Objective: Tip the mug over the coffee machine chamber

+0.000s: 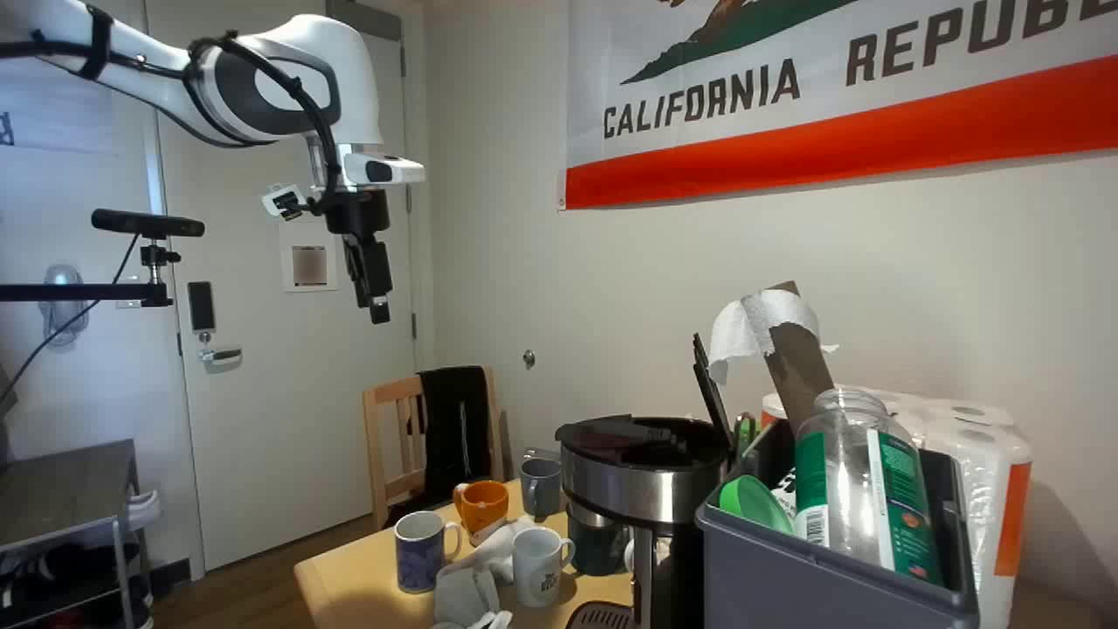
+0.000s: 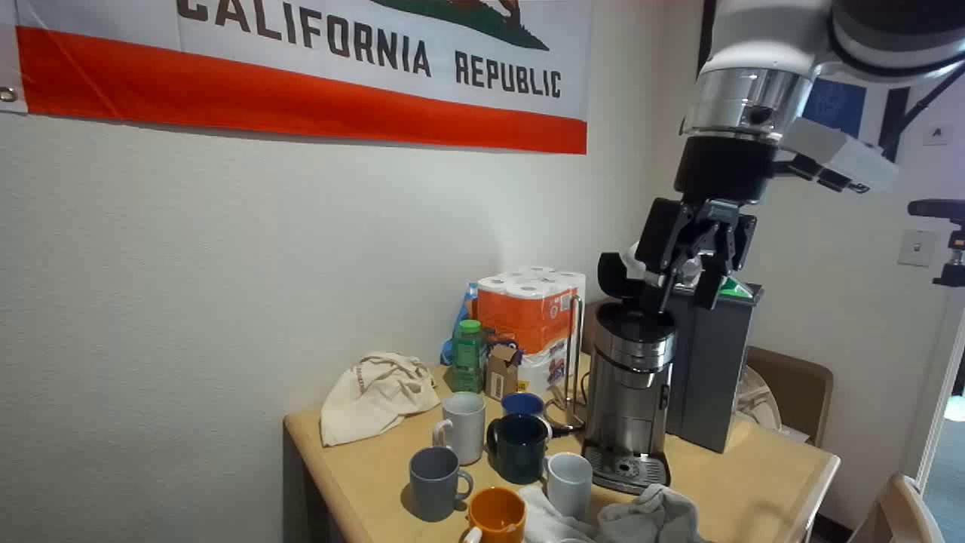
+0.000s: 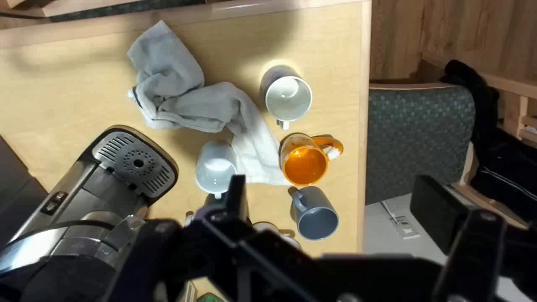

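- While the gripper (image 2: 682,292) hangs high, jaws spread and empty, the blue-grey mug (image 3: 317,220) stands upright near the table's (image 3: 335,46) edge, just beside the orange mug (image 3: 305,167).
- Looks like ceramic, so probably stiff, slick, chippable.
- I'd pinch the wall (image 2: 430,498), clear of the handle (image 2: 467,486).

"CALIFORNIA REPUBLIC" on flag (image 2: 301,87), "A" on wall sign (image 2: 937,135)

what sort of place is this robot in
Probably a coffee corner in a home or office, though which is uncertain: a coffee machine shares a table with several mugs, and a California Republic flag hangs on the wall.
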`<action>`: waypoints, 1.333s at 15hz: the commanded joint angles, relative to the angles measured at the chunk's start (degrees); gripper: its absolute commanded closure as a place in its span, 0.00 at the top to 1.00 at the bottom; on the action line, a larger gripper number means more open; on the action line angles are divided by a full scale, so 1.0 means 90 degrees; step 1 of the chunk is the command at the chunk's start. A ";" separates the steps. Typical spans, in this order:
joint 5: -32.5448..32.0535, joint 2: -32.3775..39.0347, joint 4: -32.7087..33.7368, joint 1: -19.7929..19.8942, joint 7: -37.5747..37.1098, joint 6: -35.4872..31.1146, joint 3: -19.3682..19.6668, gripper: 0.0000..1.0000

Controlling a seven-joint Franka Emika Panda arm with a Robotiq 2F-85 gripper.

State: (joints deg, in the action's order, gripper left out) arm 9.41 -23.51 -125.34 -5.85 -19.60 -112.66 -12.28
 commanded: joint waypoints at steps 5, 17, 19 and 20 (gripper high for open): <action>0.0013 0.0201 -0.0227 -0.0006 0.0206 -0.0458 0.0115 1.00; 0.0076 0.1838 -0.1462 -0.0106 0.1092 -0.3441 0.0397 1.00; 0.0040 0.2177 -0.1540 -0.0165 0.1049 -0.3805 0.0357 1.00; 0.0021 0.2334 -0.1564 -0.0195 0.1009 -0.3973 0.0343 1.00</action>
State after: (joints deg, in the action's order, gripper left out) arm 9.41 -5.58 -138.57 -6.69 -11.16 -144.24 -9.01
